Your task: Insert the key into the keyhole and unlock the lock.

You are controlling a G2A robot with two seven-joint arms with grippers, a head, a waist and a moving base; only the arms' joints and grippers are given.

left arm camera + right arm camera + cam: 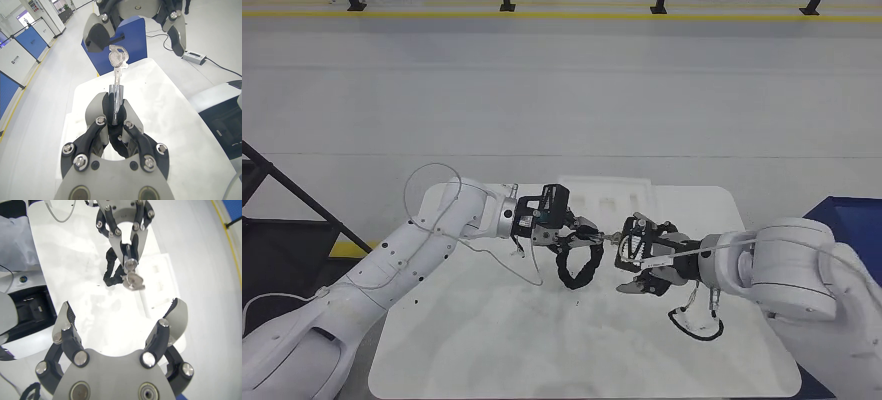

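My left gripper is shut on the lock, a chrome cylinder with a black cable loop hanging under it, held above the white table. A silver key sticks in the keyhole, its head pointing toward the other arm. My right gripper stands open a little way from the key, fingers apart on either side with nothing between them. From above, the left gripper and the right gripper face each other over the table's middle, with the key between them.
A white foam tray lies at the table's far edge. A small black cable loop hangs from the right arm. A blue bin stands off the right side.
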